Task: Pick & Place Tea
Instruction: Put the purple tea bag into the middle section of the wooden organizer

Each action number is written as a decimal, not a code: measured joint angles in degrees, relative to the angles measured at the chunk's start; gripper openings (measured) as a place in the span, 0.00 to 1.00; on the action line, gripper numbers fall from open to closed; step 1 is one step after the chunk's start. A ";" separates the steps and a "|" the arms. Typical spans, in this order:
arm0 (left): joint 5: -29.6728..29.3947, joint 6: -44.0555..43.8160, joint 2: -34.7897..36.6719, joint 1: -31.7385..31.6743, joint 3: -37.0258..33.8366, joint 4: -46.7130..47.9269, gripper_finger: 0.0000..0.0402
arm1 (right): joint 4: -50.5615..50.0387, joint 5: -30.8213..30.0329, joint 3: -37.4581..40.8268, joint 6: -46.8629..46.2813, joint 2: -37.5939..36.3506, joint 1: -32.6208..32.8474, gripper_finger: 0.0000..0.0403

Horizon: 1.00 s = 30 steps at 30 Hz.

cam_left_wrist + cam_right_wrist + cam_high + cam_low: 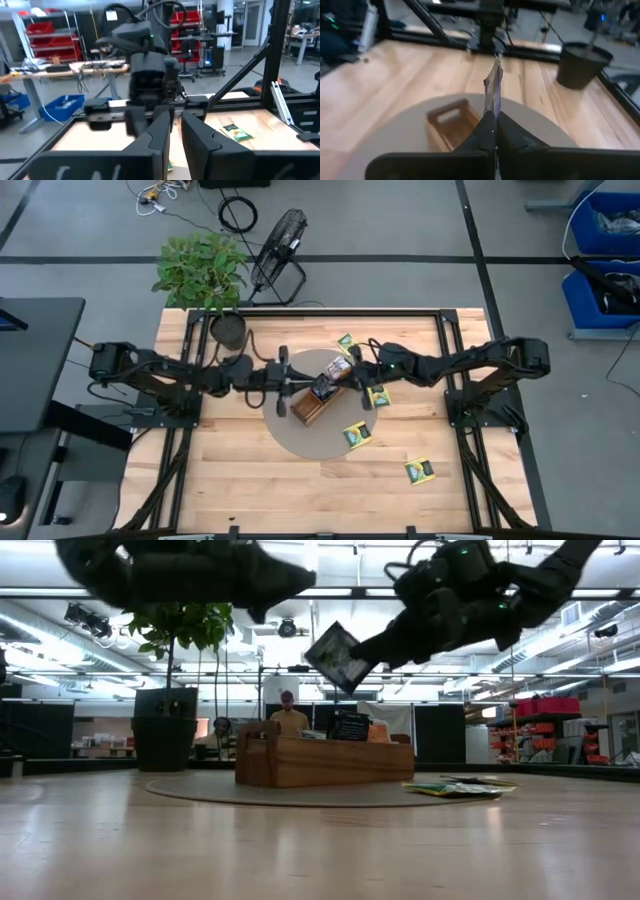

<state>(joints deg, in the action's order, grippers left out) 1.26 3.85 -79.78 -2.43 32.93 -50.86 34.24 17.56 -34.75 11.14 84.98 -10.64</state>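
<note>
We note the right gripper point(347, 370), fingers clamped on a dark packet point(338, 656) held edge-up, above the wooden tray point(315, 398) at frame centre; left gripper point(283, 378), fingers slightly parted, sits just left.

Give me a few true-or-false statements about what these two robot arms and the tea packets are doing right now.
1. The right pincer is shut on a dark tea packet, held in the air. True.
2. The wooden tray sits on bare wooden planks. False: it rests on a round grey mat on the table.
3. Several yellow-green packets lie loose on the table, right of the tray in the high view. True.
4. The left pincer holds a yellow-green packet. False: nothing shows between its fingers, which stand slightly apart.
5. The potted plant stands in the middle of the table. False: it is at a far corner.
</note>
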 joint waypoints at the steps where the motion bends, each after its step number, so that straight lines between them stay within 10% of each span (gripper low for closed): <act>1: -0.56 0.15 0.05 0.24 -1.43 -1.58 0.13 | 1.54 0.02 1.01 -0.02 -0.42 0.39 0.00; 7: -1.04 -0.21 0.16 1.85 -10.62 -18.14 0.13 | 11.44 -2.20 5.81 0.22 -2.35 1.44 0.00; 16: -0.51 0.94 0.04 2.70 -12.36 -19.17 0.15 | 16.85 -3.05 4.29 -1.04 -2.37 3.33 0.00; 30: -4.69 1.53 -2.05 2.21 -8.93 -17.47 0.53 | 18.40 -3.57 3.70 -0.81 -2.28 4.13 0.00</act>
<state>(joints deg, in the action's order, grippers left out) -3.42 5.38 -81.83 -0.22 24.00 -68.33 52.64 13.99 -31.05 10.33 82.70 -6.50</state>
